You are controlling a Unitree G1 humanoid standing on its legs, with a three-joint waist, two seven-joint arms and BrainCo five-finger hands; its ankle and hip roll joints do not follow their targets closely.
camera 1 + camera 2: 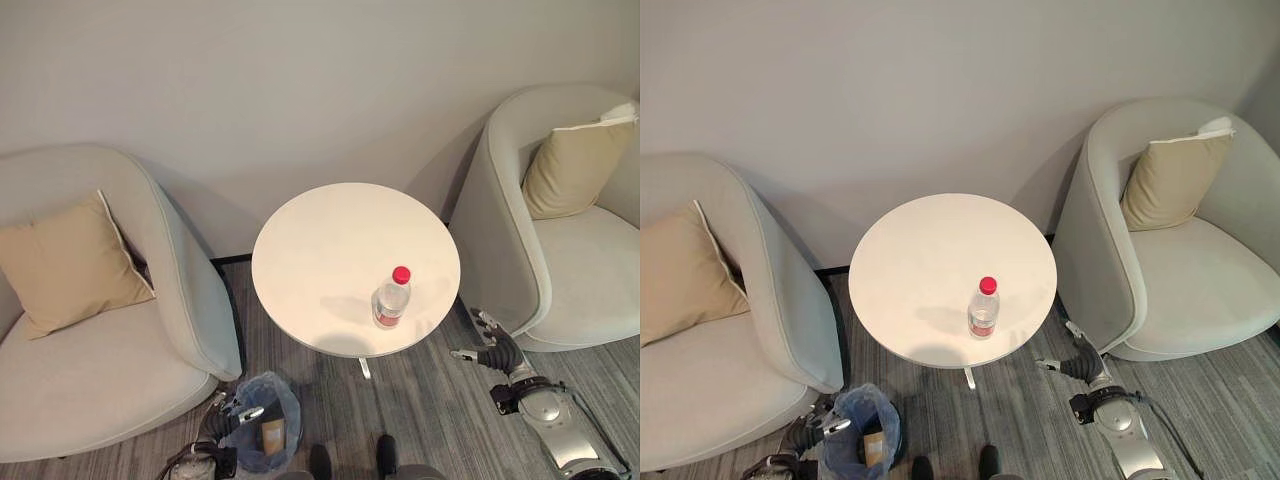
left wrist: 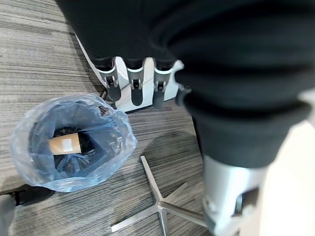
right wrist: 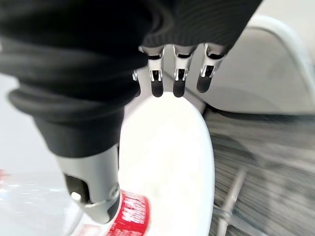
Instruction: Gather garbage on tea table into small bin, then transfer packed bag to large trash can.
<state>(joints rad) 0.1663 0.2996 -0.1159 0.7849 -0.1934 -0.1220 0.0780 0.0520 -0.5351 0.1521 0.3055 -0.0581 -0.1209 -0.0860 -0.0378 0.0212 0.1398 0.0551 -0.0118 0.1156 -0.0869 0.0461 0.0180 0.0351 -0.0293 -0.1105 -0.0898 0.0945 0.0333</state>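
round white table between two pale armchairs, left chair and right chair, each with a tan cushion: left cushion, right cushion. plain wall behind, grey striped carpet below.

on the table, toward the near right edge: clear bottle, upright, red cap, red label. nothing else visible on the tabletop.

on the floor near the table's left front, beside the left chair: small bin lined with a blue bag, bag mouth open. inside, a brown tube-like piece with a pale label lying on dark contents; exact kind impossible to tell.

left hand low at the bin's left rim, just beside the bag. in the left wrist view, fingers straight and relaxed, spread apart, holding nothing, above the carpet near the bag and the table's metal foot.

right hand low at the right, off the table's near right edge, between table and right chair, apart from the bottle. in the right wrist view, fingers hanging straight and apart, thumb extended, empty; table edge past the fingertips, bottle label close by the thumb, contact impossible to tell.
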